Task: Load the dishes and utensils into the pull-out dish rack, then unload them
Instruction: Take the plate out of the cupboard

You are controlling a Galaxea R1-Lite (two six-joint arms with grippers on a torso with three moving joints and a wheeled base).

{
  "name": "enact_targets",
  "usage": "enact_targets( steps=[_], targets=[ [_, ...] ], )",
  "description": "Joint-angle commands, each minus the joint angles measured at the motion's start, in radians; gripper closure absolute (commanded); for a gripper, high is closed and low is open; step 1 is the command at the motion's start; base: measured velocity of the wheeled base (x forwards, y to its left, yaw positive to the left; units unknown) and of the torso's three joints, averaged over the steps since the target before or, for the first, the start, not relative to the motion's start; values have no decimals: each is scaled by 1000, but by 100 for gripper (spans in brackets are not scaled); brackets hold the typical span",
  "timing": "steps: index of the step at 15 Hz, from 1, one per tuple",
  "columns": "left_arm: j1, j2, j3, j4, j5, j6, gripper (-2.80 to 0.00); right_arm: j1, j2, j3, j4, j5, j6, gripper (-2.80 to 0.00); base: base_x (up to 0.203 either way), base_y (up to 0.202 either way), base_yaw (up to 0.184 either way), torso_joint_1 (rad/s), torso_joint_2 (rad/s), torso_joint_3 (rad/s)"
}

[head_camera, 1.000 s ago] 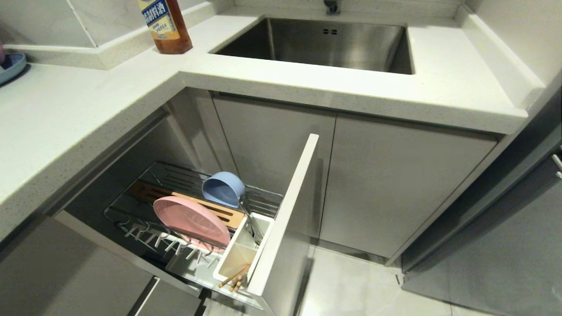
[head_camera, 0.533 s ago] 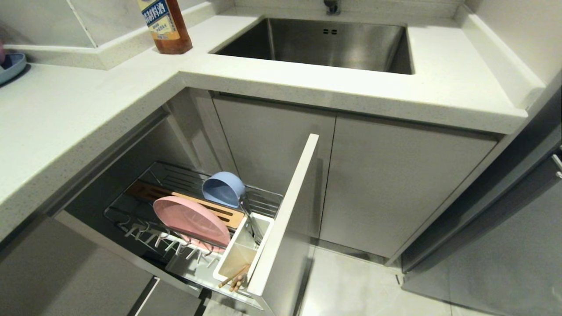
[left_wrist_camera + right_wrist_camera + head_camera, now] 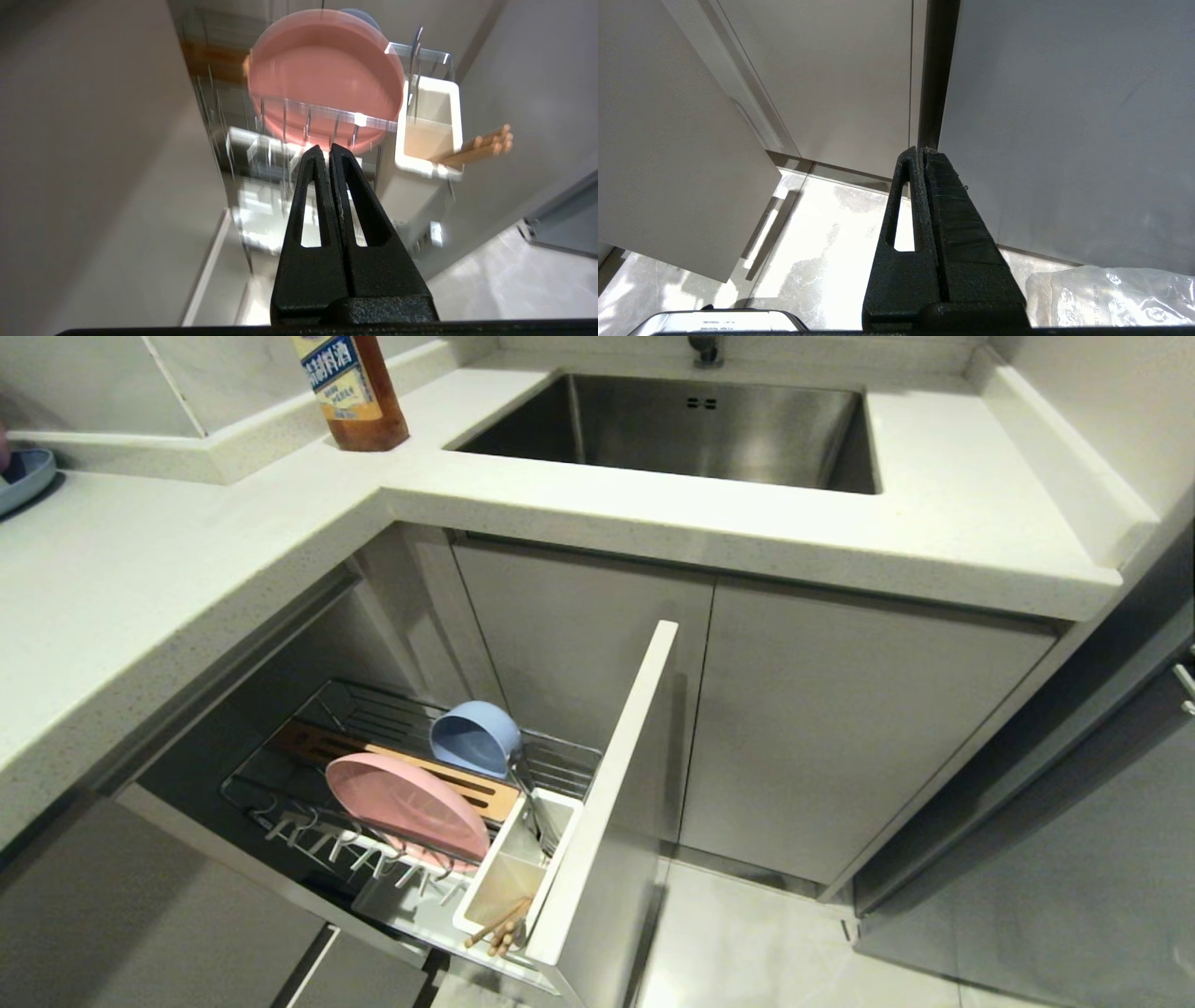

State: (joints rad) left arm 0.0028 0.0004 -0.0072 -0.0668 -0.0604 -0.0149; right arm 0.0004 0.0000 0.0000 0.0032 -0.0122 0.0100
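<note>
We are hovering low beside the loaded pull-out dish rack (image 3: pixel 411 784).
Our left gripper (image 3: pixel 324 148) and right gripper (image 3: pixel 917 150) are pinching empty; pink plate (image 3: pixel 406 803), blue bowl (image 3: pixel 474 737) and chopsticks (image 3: pixel 497 926) are sitting inside it.

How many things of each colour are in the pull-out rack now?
Pink: 1, the plate.
Light blue: 1, the bowl.
Light wood: 1 board behind the plate and 1 bundle of chopsticks in the white cup; the number of sticks cannot be told.
Total: 4.
</note>
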Motion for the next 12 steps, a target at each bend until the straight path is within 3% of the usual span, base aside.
enact_targets(
  steps=[1, 4, 12],
  targets=[
    [0, -2, 5, 10, 3, -14, 0, 0, 0, 2, 0, 0, 1, 0, 0, 0, 0, 0, 0, 0],
    [1, -2, 7, 13, 27, -87, 0, 1, 0, 2, 0, 0, 1, 0, 0, 0, 0, 0, 0, 0],
    [0, -2, 7, 22, 42, -129, 0, 0, 0, 2, 0, 0, 0, 0, 0, 0, 0, 0, 0, 0]
  ],
)
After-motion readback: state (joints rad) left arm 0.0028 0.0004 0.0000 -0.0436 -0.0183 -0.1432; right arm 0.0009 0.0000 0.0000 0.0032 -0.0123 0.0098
